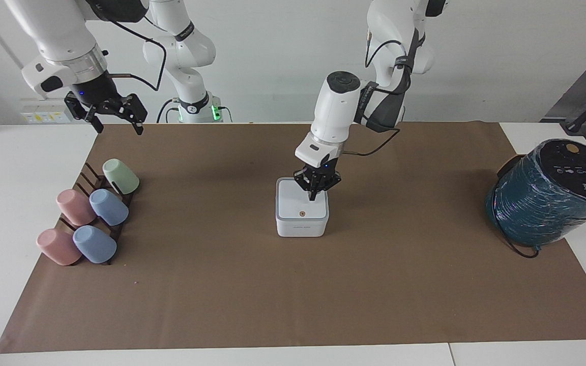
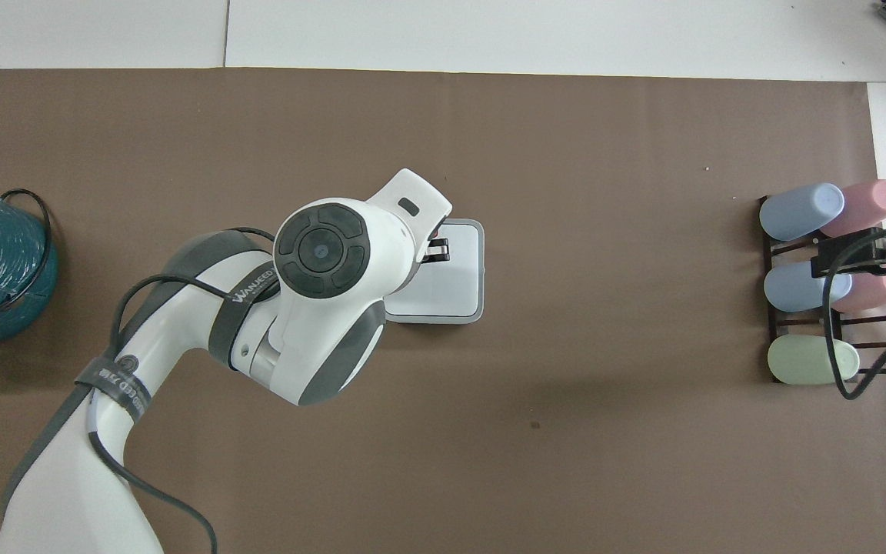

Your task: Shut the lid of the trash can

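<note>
The white square trash can (image 1: 301,226) stands in the middle of the brown mat. Its lid (image 1: 295,202) lies flat and closed on it, with the orange dot on top. In the overhead view the lid (image 2: 454,281) is partly covered by the left arm. My left gripper (image 1: 314,196) points down over the lid's edge that is nearer the robots and toward the left arm's end, with its fingers together and empty. I cannot tell whether it touches the lid. It shows in the overhead view (image 2: 435,251) too. My right gripper (image 1: 116,124) waits open, up in the air over the cup rack.
A dark rack with several pastel cups (image 1: 89,213) stands at the right arm's end and shows in the overhead view (image 2: 824,285). A large teal-wrapped cylinder (image 1: 547,195) with a black cable lies at the left arm's end.
</note>
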You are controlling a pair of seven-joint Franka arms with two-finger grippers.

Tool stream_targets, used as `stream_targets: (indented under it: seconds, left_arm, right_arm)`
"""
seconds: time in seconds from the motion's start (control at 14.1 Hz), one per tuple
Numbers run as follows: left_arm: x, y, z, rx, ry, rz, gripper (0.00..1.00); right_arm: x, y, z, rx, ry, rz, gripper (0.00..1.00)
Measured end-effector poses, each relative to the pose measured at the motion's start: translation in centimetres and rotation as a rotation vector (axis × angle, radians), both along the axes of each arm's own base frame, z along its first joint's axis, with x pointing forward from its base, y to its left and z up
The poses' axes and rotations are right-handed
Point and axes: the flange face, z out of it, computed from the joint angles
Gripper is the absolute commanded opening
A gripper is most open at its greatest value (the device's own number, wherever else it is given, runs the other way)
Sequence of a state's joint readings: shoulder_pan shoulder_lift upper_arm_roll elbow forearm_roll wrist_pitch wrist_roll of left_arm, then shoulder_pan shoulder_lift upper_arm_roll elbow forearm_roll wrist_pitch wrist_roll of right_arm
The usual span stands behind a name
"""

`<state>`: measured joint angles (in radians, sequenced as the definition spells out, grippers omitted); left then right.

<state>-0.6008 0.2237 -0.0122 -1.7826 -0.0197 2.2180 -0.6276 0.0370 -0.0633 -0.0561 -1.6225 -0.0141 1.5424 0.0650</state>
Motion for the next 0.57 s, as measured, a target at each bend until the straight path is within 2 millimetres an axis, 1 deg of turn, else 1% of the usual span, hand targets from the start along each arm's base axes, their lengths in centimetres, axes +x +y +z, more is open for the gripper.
stream_targets:
  seconds: [0.21,0.28,0.35,0.42,0.5,0.57]
  left_arm:
    - [-0.5,3.2,2.0,0.063,0.067,-0.039,0.0]
    - [-0.3,4.4,2.4,0.075,0.077,-0.054,0.09]
    - [-0.1,5.7,2.7,0.082,0.079,-0.073,0.34]
    - [0.1,7.1,3.0,0.086,0.078,-0.087,0.62]
    - [0.3,8.6,3.2,0.091,0.077,-0.102,0.94]
    - [0.4,10.3,3.4,0.097,0.074,-0.123,1.0]
  right_arm:
    - [0.0,0.0,0.0,0.0,0.0,0.0,1.0]
    - [0.0,0.0,0.0,0.0,0.0,0.0,1.0]
    - [0.0,0.0,0.0,0.0,0.0,0.0,1.0]
    - [0.0,0.0,0.0,0.0,0.0,0.0,1.0]
    - [0.0,0.0,0.0,0.0,0.0,0.0,1.0]
    - [0.0,0.0,0.0,0.0,0.0,0.0,1.0]
